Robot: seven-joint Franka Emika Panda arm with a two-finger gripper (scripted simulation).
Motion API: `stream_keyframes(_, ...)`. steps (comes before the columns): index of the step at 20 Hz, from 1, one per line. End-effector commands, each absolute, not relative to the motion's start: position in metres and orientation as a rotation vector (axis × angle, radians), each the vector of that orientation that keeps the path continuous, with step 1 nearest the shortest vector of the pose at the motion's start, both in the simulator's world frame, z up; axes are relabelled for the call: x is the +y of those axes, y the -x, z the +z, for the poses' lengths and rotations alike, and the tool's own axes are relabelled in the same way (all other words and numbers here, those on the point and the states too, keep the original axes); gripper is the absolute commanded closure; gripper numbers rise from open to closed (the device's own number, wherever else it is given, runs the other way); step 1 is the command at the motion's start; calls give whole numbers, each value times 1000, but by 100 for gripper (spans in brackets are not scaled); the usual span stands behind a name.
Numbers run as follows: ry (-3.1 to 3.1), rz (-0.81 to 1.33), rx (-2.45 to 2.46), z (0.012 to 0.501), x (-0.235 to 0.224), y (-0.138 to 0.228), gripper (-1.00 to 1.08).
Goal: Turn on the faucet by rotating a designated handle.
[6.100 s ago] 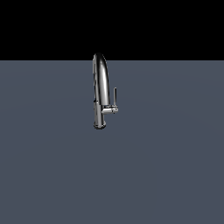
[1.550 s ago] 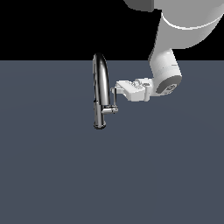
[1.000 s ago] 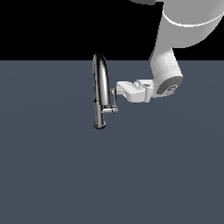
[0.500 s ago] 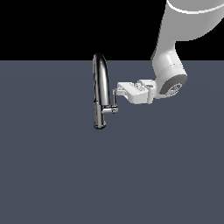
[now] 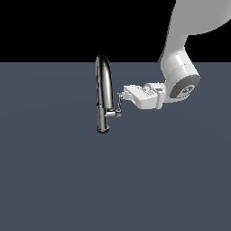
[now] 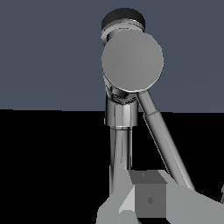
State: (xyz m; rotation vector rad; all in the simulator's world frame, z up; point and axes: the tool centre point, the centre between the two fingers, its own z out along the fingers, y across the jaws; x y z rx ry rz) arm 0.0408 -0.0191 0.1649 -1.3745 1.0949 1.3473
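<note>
The chrome faucet [image 5: 103, 92] stands upright on the flat grey surface [image 5: 67, 180], its arched spout rising to the dark backdrop. The thin handle [image 5: 120, 102] sticks up from a stubby side cylinder on the exterior view's right, leaning slightly off vertical. The white arm reaches in from that side, its gripper [image 5: 122, 95] level with the handle's upper end and right against it. Whether the jaws are closed on the rod, I cannot tell.
</note>
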Motion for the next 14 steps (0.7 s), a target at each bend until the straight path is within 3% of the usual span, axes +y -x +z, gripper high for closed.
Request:
stream_keyframes(1,1376,1361,1084,168,-16,-32,108)
stream_keyframes(14,1376,1355,1088,144,-26,-1,108)
